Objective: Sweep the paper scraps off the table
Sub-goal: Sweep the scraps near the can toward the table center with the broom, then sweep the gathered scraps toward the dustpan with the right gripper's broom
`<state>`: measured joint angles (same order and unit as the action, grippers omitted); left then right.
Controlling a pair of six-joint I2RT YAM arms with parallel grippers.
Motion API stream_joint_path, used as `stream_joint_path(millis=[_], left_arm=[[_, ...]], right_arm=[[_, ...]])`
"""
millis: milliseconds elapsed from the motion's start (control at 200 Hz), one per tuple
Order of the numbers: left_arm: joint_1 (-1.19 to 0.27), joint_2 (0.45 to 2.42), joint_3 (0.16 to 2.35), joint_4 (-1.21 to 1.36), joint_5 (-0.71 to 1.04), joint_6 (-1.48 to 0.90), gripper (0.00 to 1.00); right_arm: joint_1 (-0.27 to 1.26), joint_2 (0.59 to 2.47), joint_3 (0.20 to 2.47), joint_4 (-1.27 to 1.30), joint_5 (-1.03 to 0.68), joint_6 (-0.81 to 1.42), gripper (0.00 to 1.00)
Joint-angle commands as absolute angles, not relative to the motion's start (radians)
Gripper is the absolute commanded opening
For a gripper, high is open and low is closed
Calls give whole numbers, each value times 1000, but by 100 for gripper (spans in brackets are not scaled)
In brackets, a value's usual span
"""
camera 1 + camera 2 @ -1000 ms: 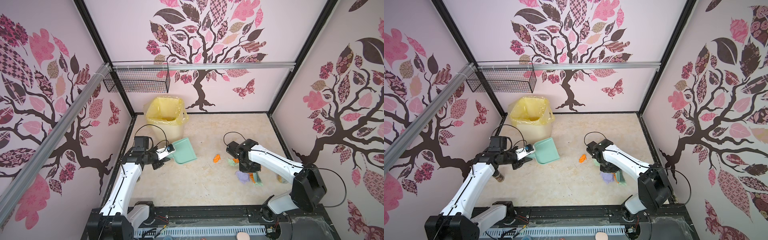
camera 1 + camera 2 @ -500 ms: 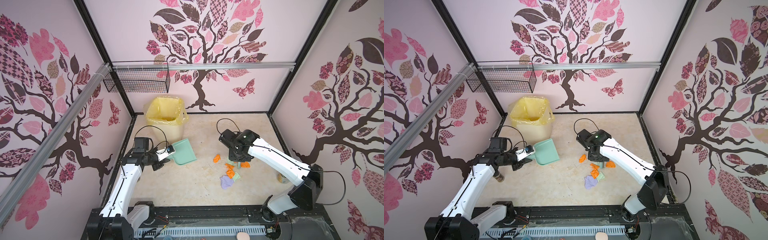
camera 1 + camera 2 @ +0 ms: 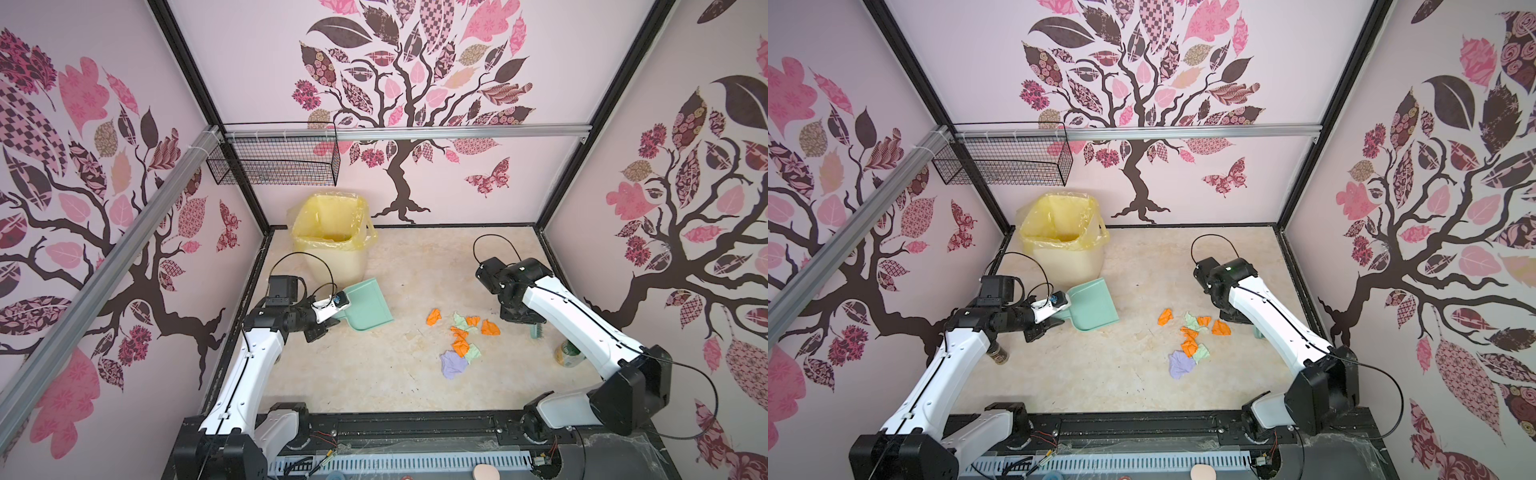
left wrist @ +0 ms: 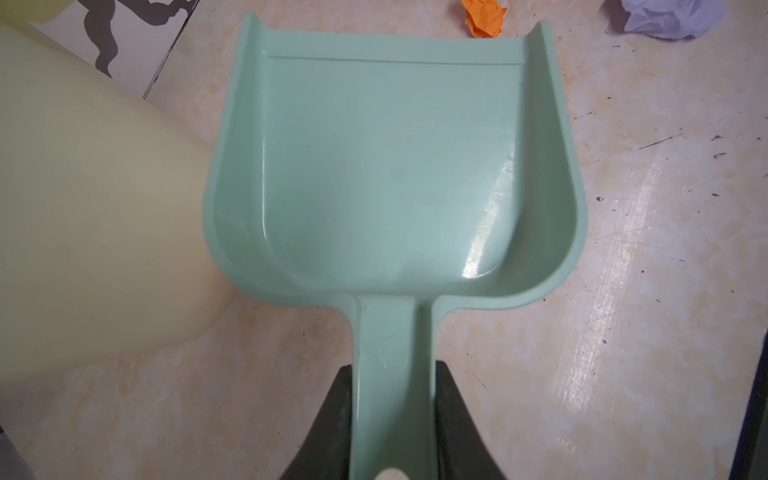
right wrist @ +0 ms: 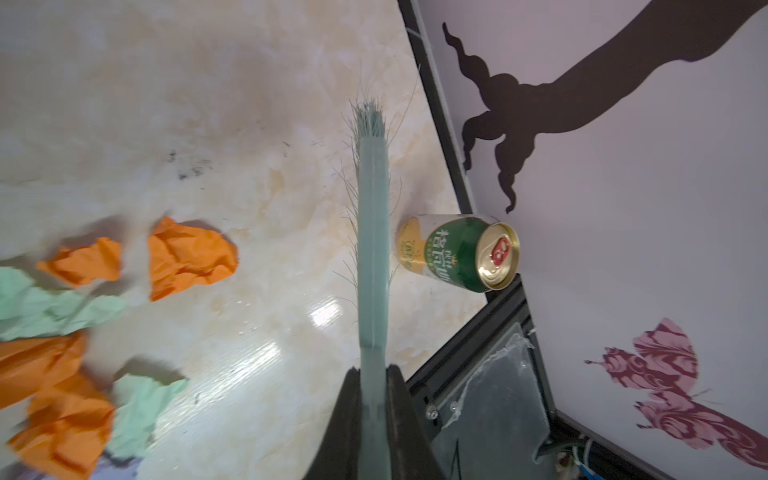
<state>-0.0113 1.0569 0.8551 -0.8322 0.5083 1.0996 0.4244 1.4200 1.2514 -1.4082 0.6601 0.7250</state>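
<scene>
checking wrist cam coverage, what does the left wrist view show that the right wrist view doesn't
Only the left wrist view: the teal dustpan, its handle clamped between the left fingers, and the cream bin beside it. Only the right wrist view: the brush clamped between the right fingers, and a green can past it. Both: orange scraps on the marbled table.

In the right wrist view the paper scraps (image 5: 54, 307) are blurred and cut off at the edge.
</scene>
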Motion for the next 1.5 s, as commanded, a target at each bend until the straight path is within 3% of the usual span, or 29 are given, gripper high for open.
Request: stream_joint_path(millis=[0, 185, 460, 740, 1025, 1286, 1496], left_arm=[[-12, 1042, 827, -834, 515, 1098, 0], [-13, 1038, 825, -847, 517, 1095, 0], [-28, 1037, 769, -839, 501, 1112, 0], [-104, 1028, 680, -783, 437, 1093, 0], [-162, 1021, 649, -766, 414, 1054, 0], [-161, 1023, 637, -758, 413, 1056, 0], [-162, 1036, 639, -734, 426, 1046, 0]], right_arm=[[410, 1466, 1202, -1311, 719, 652, 0], [417, 1577, 1141, -1254, 607, 663, 0], [560, 1603, 1113, -1177, 471, 720, 0], [705, 1645, 1239, -1155, 366, 782, 0], [731, 1666, 1368, -1122, 320, 784, 0], [731, 1580, 1425, -1369, 453, 834, 0], [773, 1419, 1269, -1446, 399, 956, 0]])
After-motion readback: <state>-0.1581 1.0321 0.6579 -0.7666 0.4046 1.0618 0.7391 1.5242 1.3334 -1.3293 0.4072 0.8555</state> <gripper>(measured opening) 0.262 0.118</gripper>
